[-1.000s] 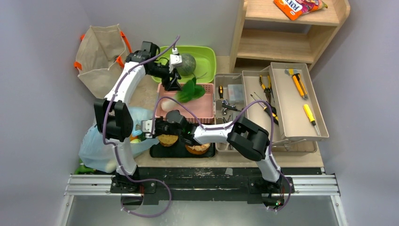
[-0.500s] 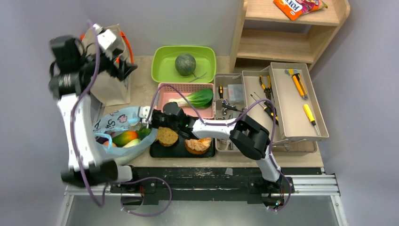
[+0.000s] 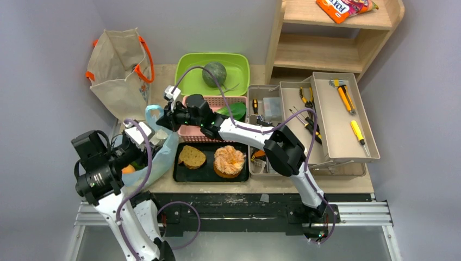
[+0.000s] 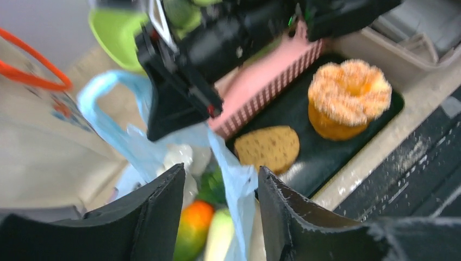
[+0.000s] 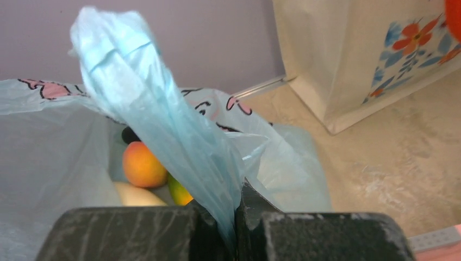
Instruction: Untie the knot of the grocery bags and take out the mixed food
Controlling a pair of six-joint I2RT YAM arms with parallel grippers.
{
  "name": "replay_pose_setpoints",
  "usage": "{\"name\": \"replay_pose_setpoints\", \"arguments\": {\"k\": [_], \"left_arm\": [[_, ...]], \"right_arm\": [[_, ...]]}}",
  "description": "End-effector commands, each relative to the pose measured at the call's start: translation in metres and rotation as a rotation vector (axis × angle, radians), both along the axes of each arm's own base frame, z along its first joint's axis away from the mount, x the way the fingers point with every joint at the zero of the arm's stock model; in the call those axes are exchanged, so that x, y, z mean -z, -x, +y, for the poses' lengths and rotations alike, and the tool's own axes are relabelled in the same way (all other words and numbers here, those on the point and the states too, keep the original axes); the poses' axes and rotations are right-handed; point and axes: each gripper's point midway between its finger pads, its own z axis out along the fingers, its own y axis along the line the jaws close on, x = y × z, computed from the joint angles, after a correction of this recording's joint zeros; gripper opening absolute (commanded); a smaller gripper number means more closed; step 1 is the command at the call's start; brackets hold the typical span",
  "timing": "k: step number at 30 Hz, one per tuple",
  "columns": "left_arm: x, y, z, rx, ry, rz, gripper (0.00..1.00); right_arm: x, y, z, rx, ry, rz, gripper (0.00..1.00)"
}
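A robot lab's staged test cell: two robot arms (image 3: pixel 282 152) bolted to a metal rail (image 3: pixel 234 213) at a small desk (image 3: pixel 163 106), plain grey walls (image 3: pixel 49 54) close around, with an open toolbox (image 3: pixel 337 125), wooden shelf (image 3: pixel 326 51) and trays (image 3: pixel 187 81) of food (image 3: pixel 229 161) laid out

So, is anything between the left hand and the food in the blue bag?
Mostly no. The right hand pinches the bag's handle up, so the blue bag gapes, and fruit shows between the fingers of the open left hand. Only a loose flap of the bag's rim hangs into that gap.
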Motion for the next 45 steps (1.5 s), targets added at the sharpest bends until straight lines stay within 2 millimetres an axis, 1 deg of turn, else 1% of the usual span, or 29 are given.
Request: {"name": "replay_pose_setpoints", "arguments": {"k": [1, 3, 5, 7, 9, 11, 12, 13, 15, 16, 17, 18, 20, 22, 24, 25, 27, 29, 30, 33, 38, 43, 45], "left_arm": [[0.056, -0.012, 0.025, -0.027, -0.085, 0.099, 0.46], [0.080, -0.023, 0.041, -0.060, -0.112, 0.138, 0.40], [0.100, -0.033, 0.052, -0.068, -0.140, 0.158, 0.35], [0.116, -0.036, 0.057, -0.050, -0.165, 0.172, 0.30], [0.136, -0.043, 0.069, -0.077, -0.186, 0.210, 0.26], [0.149, -0.048, 0.078, -0.094, -0.198, 0.237, 0.21], [0.150, -0.050, 0.079, -0.096, -0.192, 0.241, 0.20], [0.148, -0.053, 0.078, -0.098, -0.175, 0.234, 0.19], [0.138, -0.053, 0.071, -0.089, -0.129, 0.211, 0.20], [0.135, -0.051, 0.066, -0.075, -0.115, 0.199, 0.21], [0.135, -0.045, 0.060, -0.056, -0.109, 0.200, 0.22], [0.136, -0.043, 0.058, -0.044, -0.117, 0.192, 0.22], [0.143, -0.048, 0.066, -0.082, -0.134, 0.195, 0.22], [0.151, -0.052, 0.073, -0.082, -0.159, 0.204, 0.22], [0.155, -0.062, 0.078, -0.087, -0.153, 0.204, 0.25], [0.159, -0.069, 0.084, -0.099, -0.159, 0.202, 0.28], [0.167, -0.082, 0.092, -0.110, -0.189, 0.197, 0.39], [0.178, -0.090, 0.094, -0.073, -0.243, 0.197, 0.54], [0.183, -0.094, 0.096, -0.057, -0.275, 0.197, 0.57], [0.192, -0.110, 0.099, -0.036, -0.306, 0.199, 0.64], [0.206, -0.139, 0.103, -0.010, -0.355, 0.182, 0.70], [0.224, -0.157, 0.099, 0.084, -0.421, 0.174, 0.77], [0.230, -0.160, 0.096, 0.142, -0.455, 0.163, 0.78]], "right_arm": [[-0.004, 0.031, -0.002, -0.079, -0.014, 0.091, 0.00], [0.003, 0.032, -0.010, -0.074, 0.004, 0.092, 0.00], [0.009, 0.030, -0.018, -0.063, 0.016, 0.102, 0.00], [0.009, 0.026, -0.021, -0.045, 0.011, 0.112, 0.00], [0.005, 0.020, -0.023, -0.026, -0.005, 0.130, 0.00], [0.002, 0.013, -0.024, 0.004, -0.033, 0.176, 0.00], [0.001, 0.008, -0.024, 0.023, -0.047, 0.207, 0.00], [0.001, 0.002, -0.024, 0.039, -0.060, 0.236, 0.00], [-0.004, -0.009, -0.024, 0.072, -0.091, 0.293, 0.00], [-0.005, -0.014, -0.024, 0.089, -0.105, 0.313, 0.00], [-0.010, -0.021, -0.024, 0.106, -0.126, 0.332, 0.00], [-0.013, -0.025, -0.024, 0.115, -0.143, 0.351, 0.00], [-0.019, -0.027, -0.022, 0.112, -0.176, 0.376, 0.00], [-0.022, -0.026, -0.020, 0.104, -0.193, 0.396, 0.00], [-0.025, -0.025, -0.018, 0.091, -0.209, 0.417, 0.00], [-0.025, -0.024, -0.017, 0.083, -0.212, 0.422, 0.00], [-0.026, -0.024, -0.016, 0.079, -0.214, 0.416, 0.00], [-0.024, -0.026, -0.015, 0.083, -0.203, 0.404, 0.00], [-0.022, -0.026, -0.015, 0.082, -0.195, 0.398, 0.00], [-0.018, -0.025, -0.017, 0.081, -0.172, 0.378, 0.00], [-0.007, -0.024, -0.021, 0.087, -0.141, 0.362, 0.00], [0.003, -0.023, -0.020, 0.069, -0.111, 0.340, 0.00], [0.004, -0.023, -0.019, 0.067, -0.103, 0.327, 0.00]]}}
